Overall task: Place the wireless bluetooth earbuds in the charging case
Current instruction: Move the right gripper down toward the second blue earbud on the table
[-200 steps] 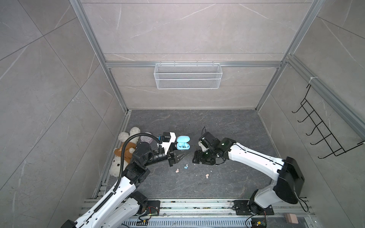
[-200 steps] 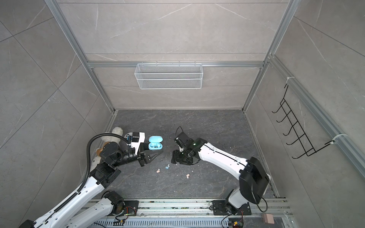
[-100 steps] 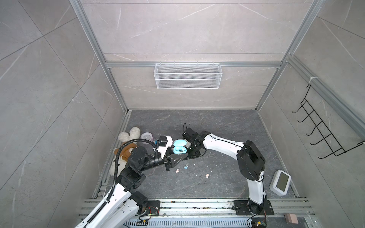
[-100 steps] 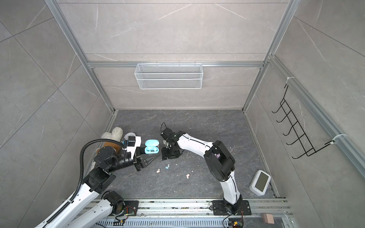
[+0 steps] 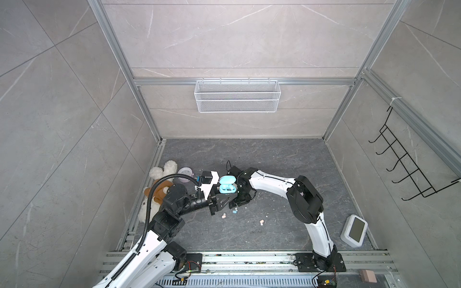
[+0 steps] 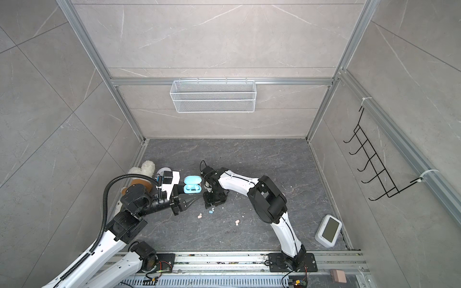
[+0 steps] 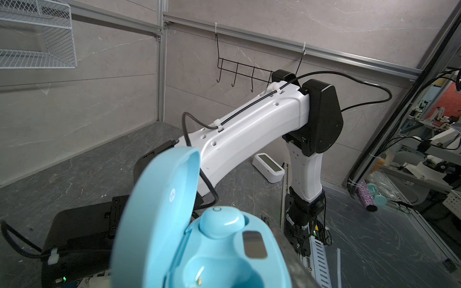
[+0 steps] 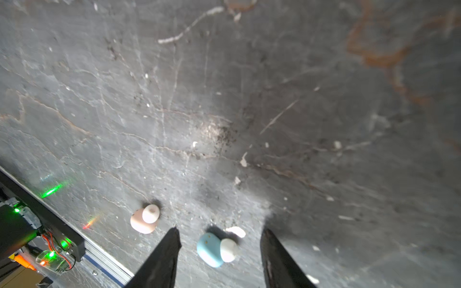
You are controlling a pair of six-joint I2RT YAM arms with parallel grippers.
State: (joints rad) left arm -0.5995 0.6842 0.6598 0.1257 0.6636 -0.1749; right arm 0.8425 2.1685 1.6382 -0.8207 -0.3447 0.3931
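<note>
My left gripper point(image 5: 228, 193) is shut on the open light blue charging case point(image 5: 227, 185), held above the floor in both top views point(image 6: 192, 185). In the left wrist view one blue earbud point(image 7: 219, 222) sits in the case's far socket. The near socket point(image 7: 217, 271) is empty. My right gripper point(image 8: 220, 234) points down, open, with a loose blue earbud point(image 8: 209, 249) lying on the floor between its fingers, touching neither. A peach earbud point(image 8: 143, 220) lies just outside one finger. Both top views show a second peach earbud point(image 5: 261, 222) further right.
A plush toy point(image 5: 159, 189) and a round lilac item point(image 5: 184, 172) sit by the left wall. A white screen device point(image 5: 354, 230) stands at the front right. On the walls hang a wire basket point(image 5: 237, 96) and a hook rack point(image 5: 409, 164). White specks point(image 8: 235, 231) dot the floor.
My right arm folded back and its gripper moved left to beside the case, then came forward and down over the blue earbud, with its jaws narrowing. The left gripper kept hold of the case.
</note>
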